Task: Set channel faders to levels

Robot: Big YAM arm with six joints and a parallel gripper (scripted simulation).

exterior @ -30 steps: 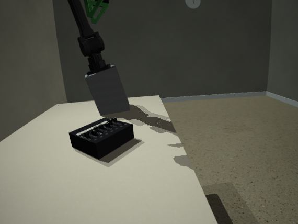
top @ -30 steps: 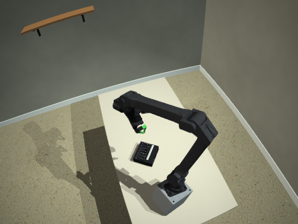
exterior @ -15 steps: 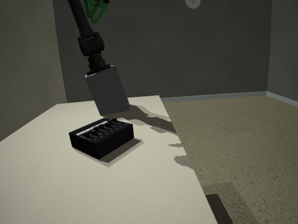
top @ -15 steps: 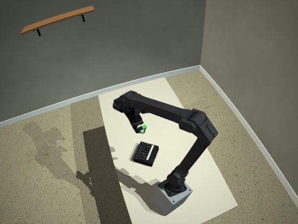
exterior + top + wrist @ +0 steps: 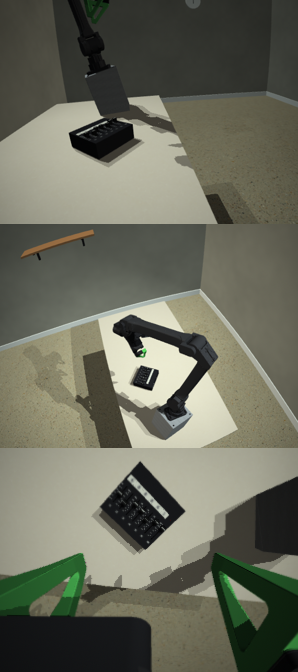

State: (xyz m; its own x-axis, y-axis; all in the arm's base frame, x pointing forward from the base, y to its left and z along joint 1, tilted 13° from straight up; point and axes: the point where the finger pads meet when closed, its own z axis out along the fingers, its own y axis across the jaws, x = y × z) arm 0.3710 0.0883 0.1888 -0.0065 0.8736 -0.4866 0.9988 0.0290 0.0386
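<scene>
With green fingertips spread wide, the jaws (image 5: 141, 351) (image 5: 96, 10) are released, nothing between them. Lighting desk (image 5: 146, 378) (image 5: 100, 136) (image 5: 142, 505): below the jaws and well apart from them, on pale tabletop (image 5: 167, 370) (image 5: 60, 183) (image 5: 50, 488). White tape strip (image 5: 150, 376) (image 5: 91, 127) (image 5: 148, 496) on its top; written levels too small to read.

- No change can be made out in the pose of the six-joint arm (image 5: 162, 331) (image 5: 92, 45) from the earlier top and exterior pictures to now.
- Any shift of the parallel gripper (image 5: 143, 353) (image 5: 92, 20) (image 5: 149, 554) is too small to tell.
- On the lighting desk (image 5: 155, 380) (image 5: 115, 140) (image 5: 159, 489), the fader caps are too small to tell whether any has moved.
</scene>
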